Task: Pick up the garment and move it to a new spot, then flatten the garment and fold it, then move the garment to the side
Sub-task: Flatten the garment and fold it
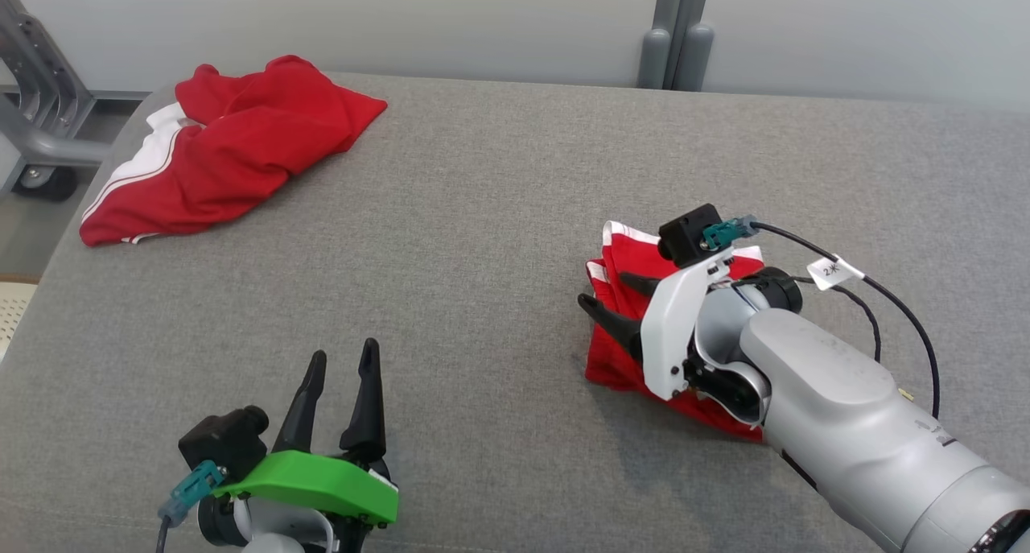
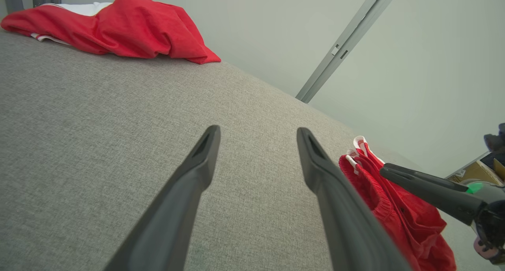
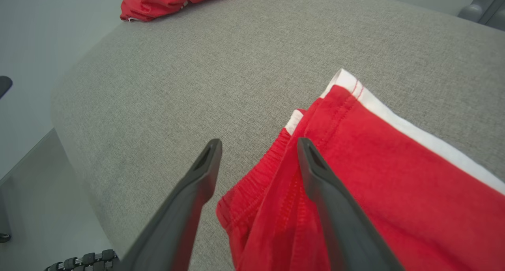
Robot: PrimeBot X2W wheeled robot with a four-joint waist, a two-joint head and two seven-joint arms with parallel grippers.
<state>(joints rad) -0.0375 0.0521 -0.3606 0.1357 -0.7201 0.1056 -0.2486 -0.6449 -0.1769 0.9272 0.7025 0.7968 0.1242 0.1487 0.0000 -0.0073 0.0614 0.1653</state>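
A folded red garment (image 1: 615,369) with white trim lies on the grey padded table (image 1: 483,215), right of centre. My right gripper (image 1: 603,290) is open over its left edge. In the right wrist view the garment (image 3: 375,164) has its elastic waistband between the spread fingers of that gripper (image 3: 259,142), one finger over the red cloth, the other over bare table. My left gripper (image 1: 344,350) stands open near the front edge with nothing between its fingers. From the left wrist view (image 2: 258,129) the folded garment (image 2: 394,212) shows at the right, with a right gripper finger (image 2: 418,186) above it.
A second red garment (image 1: 233,146) with white trim lies crumpled at the far left corner of the table, also seen in the wrist views (image 2: 130,26) (image 3: 158,2). A grey metal frame (image 1: 40,110) stands beyond the left edge. A post (image 1: 676,30) rises behind the table.
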